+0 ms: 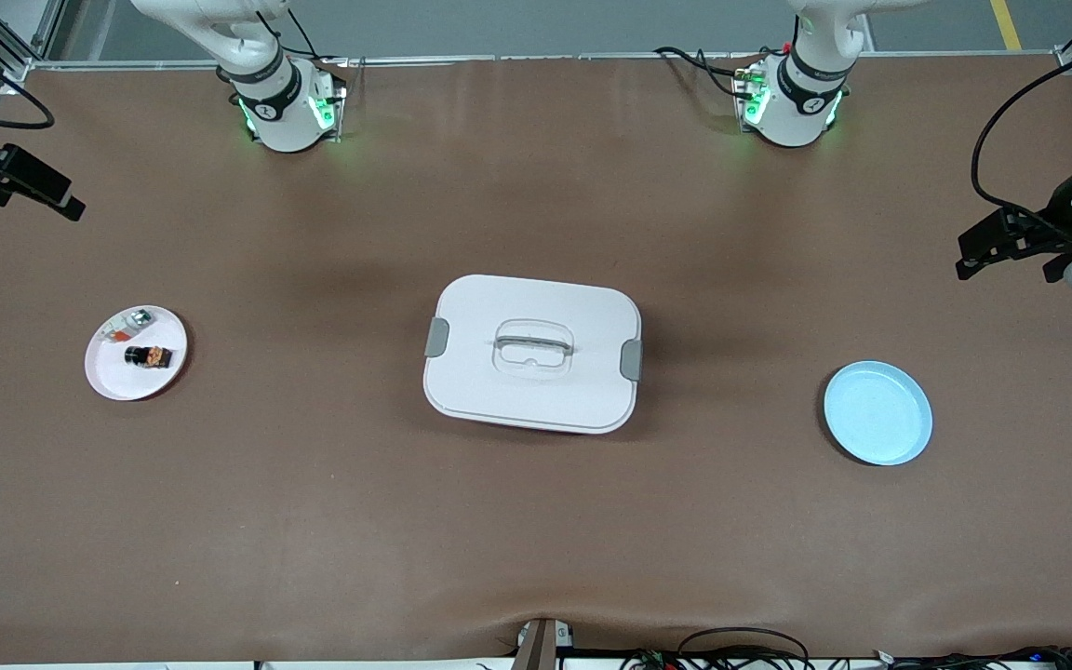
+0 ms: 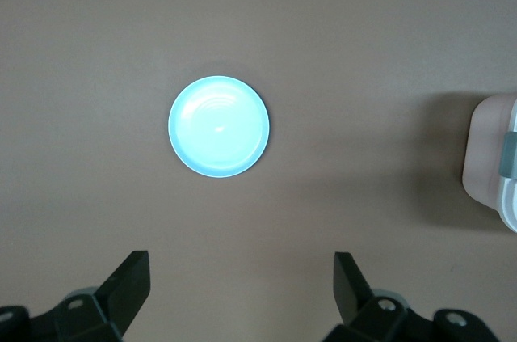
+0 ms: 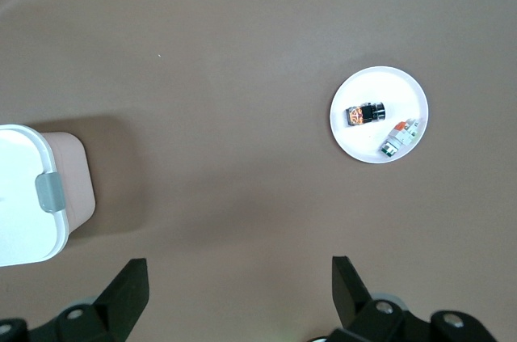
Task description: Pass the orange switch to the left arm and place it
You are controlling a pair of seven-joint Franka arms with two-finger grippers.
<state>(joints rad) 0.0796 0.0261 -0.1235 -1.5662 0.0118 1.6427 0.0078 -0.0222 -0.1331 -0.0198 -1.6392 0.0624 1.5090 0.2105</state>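
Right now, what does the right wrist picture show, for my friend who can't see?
A white plate on a brown table holds the orange switch and a silver part. The box sits apart from it, and the right gripper has its fingers open.

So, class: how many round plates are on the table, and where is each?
2. The white plate, holding the switch and a small part, lies toward the right arm's end; the blue plate toward the left arm's end. None seems hidden.

A white box with grey side clips sits on a plain brown table — flanked by a pale pink plate and a light blue plate. The orange switch is black with an orange end.
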